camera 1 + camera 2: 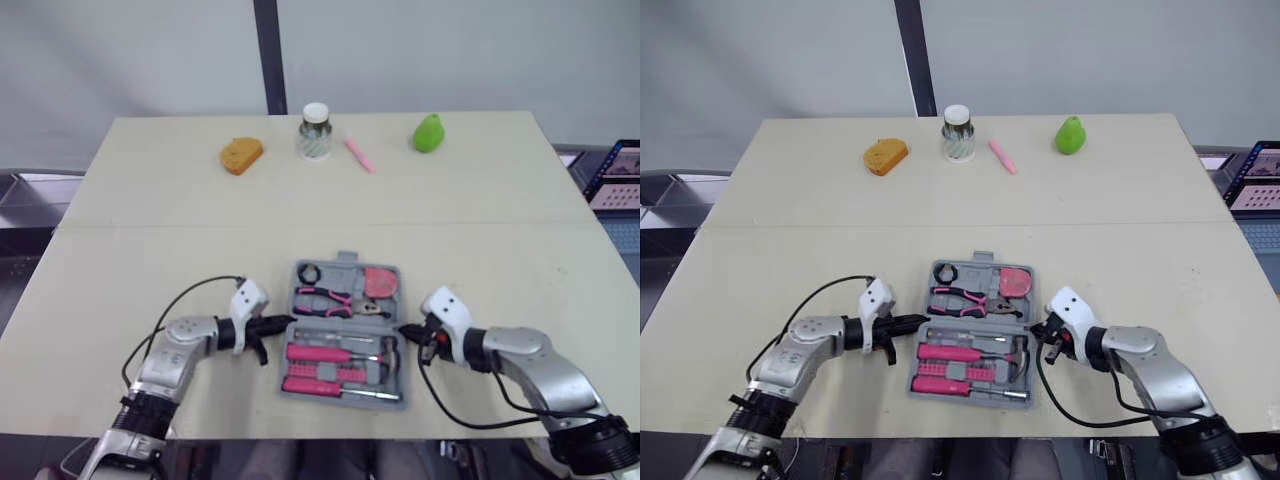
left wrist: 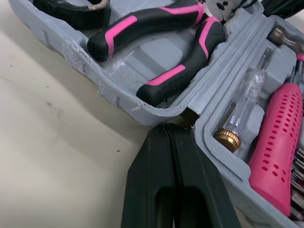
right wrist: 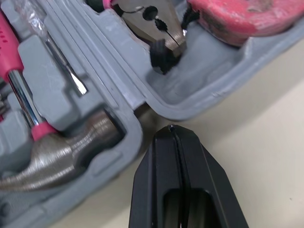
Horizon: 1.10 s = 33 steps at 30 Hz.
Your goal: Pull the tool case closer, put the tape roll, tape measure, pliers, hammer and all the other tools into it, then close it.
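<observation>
Left gripper (image 1: 288, 321), fingers pressed together and gripping nothing, has its tips at the 9 o'clock end of the hinge line of the open tool case (image 1: 346, 260). The case lies at the near, 6 o'clock edge of the table (image 1: 150, 200). Its far half holds the tape roll (image 1: 308, 273) at 11 o'clock, the pliers (image 1: 325, 298) at centre and the tape measure (image 1: 380, 282) at 1 o'clock. The hammer (image 1: 388, 350) lies in the near half. Right gripper (image 1: 406, 328), likewise closed and empty, meets the hinge at 3 o'clock. Loading appears complete, so closing is the step in hand. The next move probably calls for lifting one half and folding it over the hinge without spilling the seated tools.
</observation>
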Motion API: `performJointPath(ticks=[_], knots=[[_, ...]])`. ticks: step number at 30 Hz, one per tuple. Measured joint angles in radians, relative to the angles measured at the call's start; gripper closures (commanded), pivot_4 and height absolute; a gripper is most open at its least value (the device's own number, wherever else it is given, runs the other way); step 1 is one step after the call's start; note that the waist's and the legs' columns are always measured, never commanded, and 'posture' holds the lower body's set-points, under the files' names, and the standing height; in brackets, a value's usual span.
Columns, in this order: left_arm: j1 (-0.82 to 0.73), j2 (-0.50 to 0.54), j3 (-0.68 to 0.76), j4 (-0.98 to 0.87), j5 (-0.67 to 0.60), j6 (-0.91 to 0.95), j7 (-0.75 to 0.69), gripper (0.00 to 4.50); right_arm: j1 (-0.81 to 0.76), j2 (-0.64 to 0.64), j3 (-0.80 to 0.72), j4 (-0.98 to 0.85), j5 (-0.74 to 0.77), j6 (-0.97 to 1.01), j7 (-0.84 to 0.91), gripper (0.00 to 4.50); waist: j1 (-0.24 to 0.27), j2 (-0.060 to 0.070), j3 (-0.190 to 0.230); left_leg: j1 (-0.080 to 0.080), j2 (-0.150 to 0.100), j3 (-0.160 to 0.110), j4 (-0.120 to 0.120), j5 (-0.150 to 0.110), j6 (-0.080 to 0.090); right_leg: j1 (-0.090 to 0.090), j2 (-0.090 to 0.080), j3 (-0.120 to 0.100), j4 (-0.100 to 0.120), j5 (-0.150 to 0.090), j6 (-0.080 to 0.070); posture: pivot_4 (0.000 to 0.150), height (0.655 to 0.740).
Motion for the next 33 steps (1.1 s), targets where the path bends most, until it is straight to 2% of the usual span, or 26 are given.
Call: performJointPath(ticks=[8,24,33], knots=[[0.015,0.002,0.002,-0.018,0.0,0.009,0.002,4.5,0.003,0.0,0.007,-0.016,-0.007,0.008,0.0,4.48,0.0,0.0,0.0,0.0,0.0,0.0,0.0,0.0,0.0,0.0,0.0,0.0,0.0,0.0,0.0,0.15,0.74],[0.191,0.033,0.014,-0.236,-0.014,0.11,0.013,4.5,0.066,-0.014,0.007,-0.081,-0.006,0.018,0.002,4.48,0.0,0.0,-0.001,0.0,0.001,0.002,0.0,-0.001,0.001,-0.001,0.0,0.002,-0.001,0.0,0.0,0.15,0.74],[0.21,0.036,0.016,-0.253,-0.021,0.119,0.019,4.5,0.11,-0.031,0.004,-0.123,0.002,0.025,0.008,4.48,0.0,0.0,-0.001,0.0,0.001,0.003,0.0,-0.002,0.001,0.0,0.0,0.002,-0.001,0.0,0.0,0.15,0.74]])
